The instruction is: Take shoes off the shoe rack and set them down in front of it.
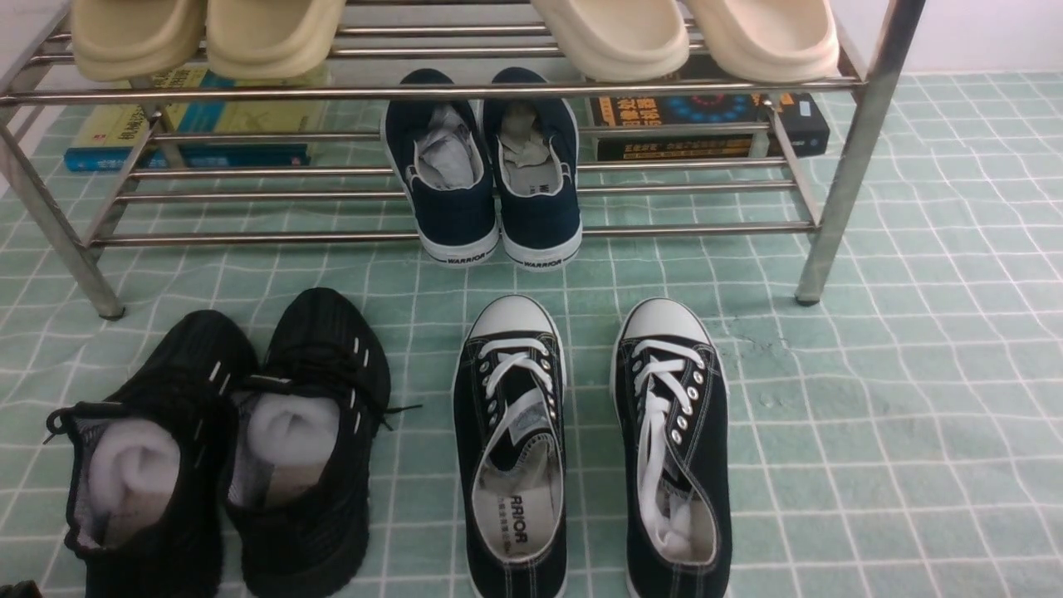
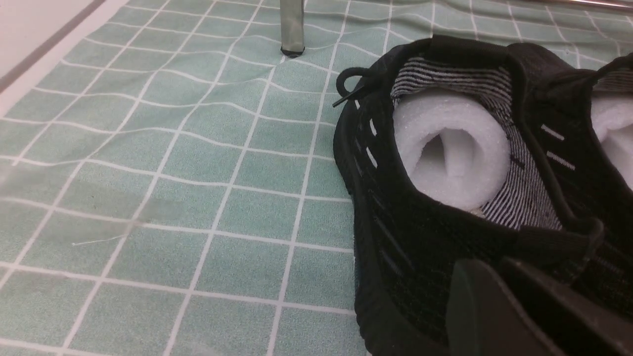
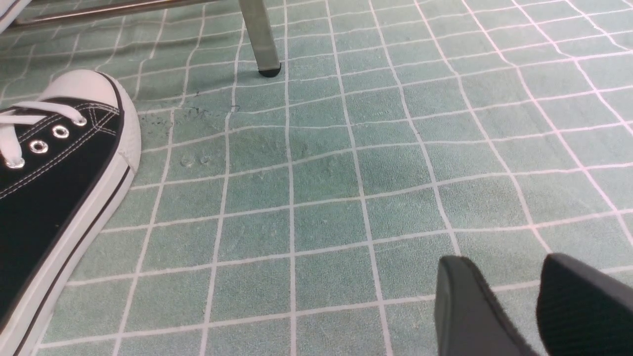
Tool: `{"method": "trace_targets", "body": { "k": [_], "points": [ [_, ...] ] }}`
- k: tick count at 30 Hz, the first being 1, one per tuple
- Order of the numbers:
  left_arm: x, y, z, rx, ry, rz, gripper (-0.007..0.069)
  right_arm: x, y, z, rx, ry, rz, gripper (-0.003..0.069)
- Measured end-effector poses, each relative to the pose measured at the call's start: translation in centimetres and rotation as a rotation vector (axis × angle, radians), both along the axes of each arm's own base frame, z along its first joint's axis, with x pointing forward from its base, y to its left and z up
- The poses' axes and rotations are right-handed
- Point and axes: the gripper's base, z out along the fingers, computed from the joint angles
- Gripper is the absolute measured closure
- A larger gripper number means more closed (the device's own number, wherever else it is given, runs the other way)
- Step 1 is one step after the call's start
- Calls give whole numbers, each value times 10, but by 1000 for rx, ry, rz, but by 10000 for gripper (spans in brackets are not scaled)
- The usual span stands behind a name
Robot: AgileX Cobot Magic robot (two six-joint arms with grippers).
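The black mesh sneakers [image 1: 224,448] stand on the green checked cloth [image 1: 872,415] before the shoe rack [image 1: 855,158]. Left tool [image 2: 499,301] at one heel, width unclear; right tool [image 3: 514,301] part open, empty.

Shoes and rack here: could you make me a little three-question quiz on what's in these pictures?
1. True or false: the black mesh sneakers sit on the shoe rack.
2. Which pair is on the rack's lower shelf?
A. navy slip-ons
B. lace-ups with white toe caps
C. beige slippers
3. Fill in: both sneakers are stuffed with white ____.

Key
1. False: they lie on the green checked cloth in front of it.
2. A.
3. Foam-like padding, rolled up.
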Motion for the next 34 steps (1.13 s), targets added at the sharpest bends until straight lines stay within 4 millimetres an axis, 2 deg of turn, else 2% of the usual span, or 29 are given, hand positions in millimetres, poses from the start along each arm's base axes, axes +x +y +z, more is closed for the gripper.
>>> {"method": "trace_targets", "body": {
  "k": [34],
  "points": [
    [0,1,0,26,2,2,505,0,0,0,0,0,0,421]
  ]
}}
